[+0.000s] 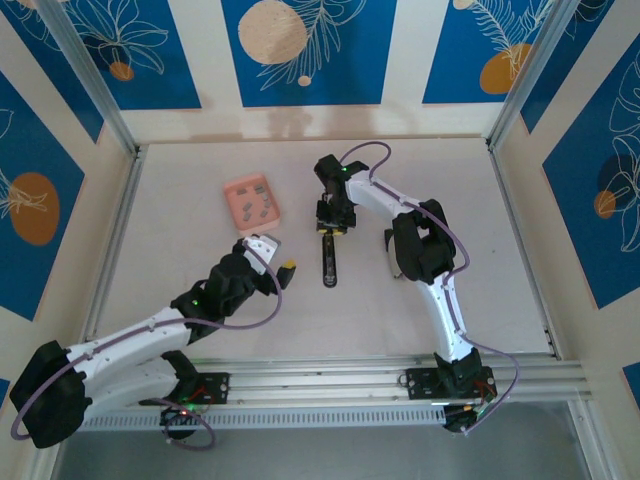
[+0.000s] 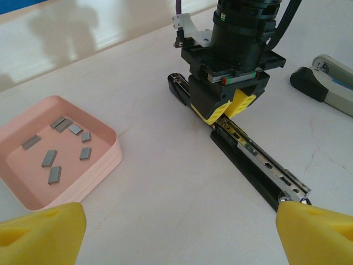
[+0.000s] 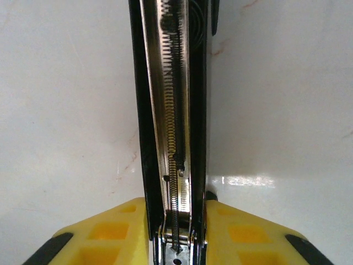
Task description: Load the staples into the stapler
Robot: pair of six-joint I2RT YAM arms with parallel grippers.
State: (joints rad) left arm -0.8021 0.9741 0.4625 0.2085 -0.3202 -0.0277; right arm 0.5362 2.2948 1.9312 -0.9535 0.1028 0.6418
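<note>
The pale table (image 1: 180, 200) carries the stiff black stapler (image 2: 259, 160), with the right tool (image 2: 226, 107) pinching its metal rail. The left tool (image 2: 177, 234) hangs spread and empty. Ahead to its left, the staples (image 2: 60, 143) in the pink box (image 2: 105, 160) look light and brittle; take a strip by its long sides.

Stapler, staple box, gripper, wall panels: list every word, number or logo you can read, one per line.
No readable text anywhere.
stapler: bare metal rail, black base, no brand or number.
pink staple box: plain walls, no label.
right gripper: yellow, unmarked.
wall panels: leaf and circle patterns only.
</note>
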